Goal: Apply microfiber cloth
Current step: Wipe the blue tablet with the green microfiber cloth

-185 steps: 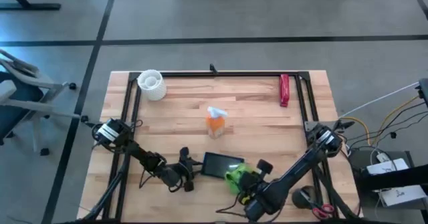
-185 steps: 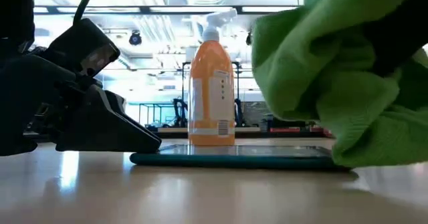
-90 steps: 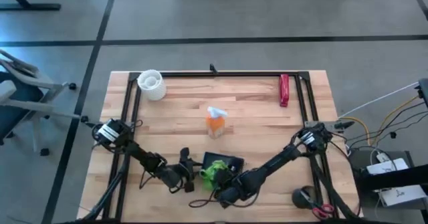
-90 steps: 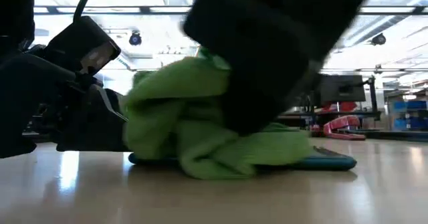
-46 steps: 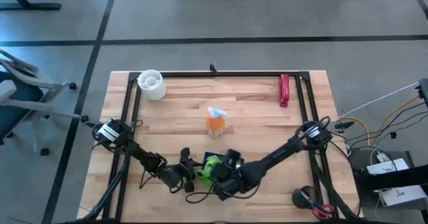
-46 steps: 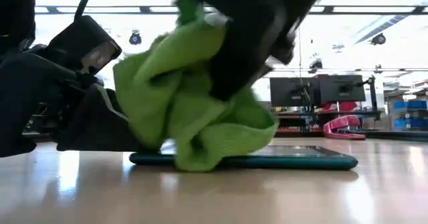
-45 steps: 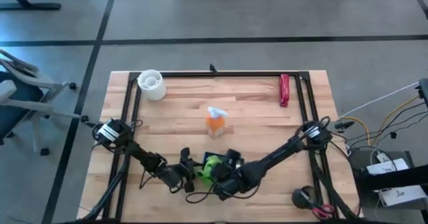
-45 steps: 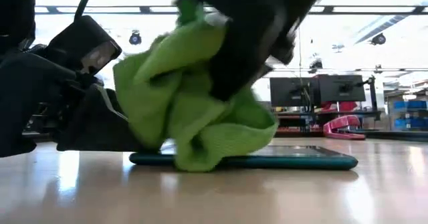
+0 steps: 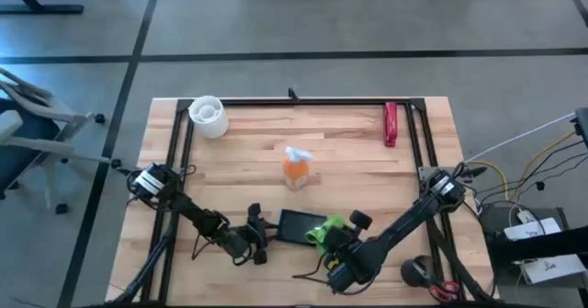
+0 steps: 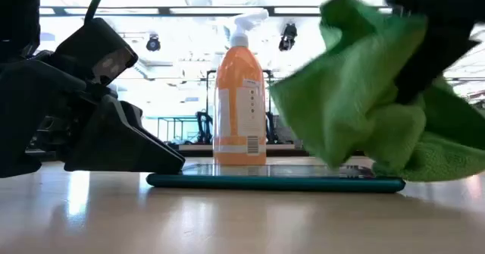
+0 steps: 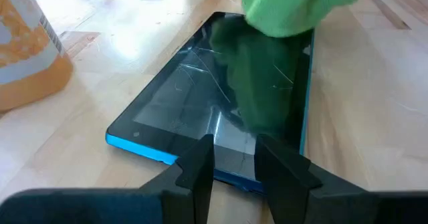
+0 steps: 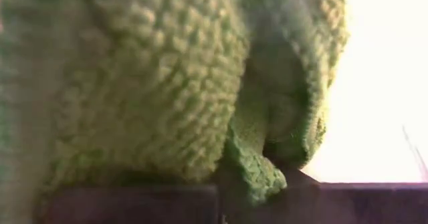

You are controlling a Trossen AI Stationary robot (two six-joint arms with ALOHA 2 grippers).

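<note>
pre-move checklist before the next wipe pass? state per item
1. Microfiber cloth held by right gripper: ok, bunched in its grasp.
2. Cloth touching the tablet: ok, its lower edge rests at the right end in the low view.
3. Tablet flat on the table: ok.
4. Left gripper bracing the tablet: ok, fingers sit at its near edge.
5. Orange spray bottle out of the wipe path: ok, upright behind the tablet.
6. Screen clean: cannot tell, glare and reflections.
</note>
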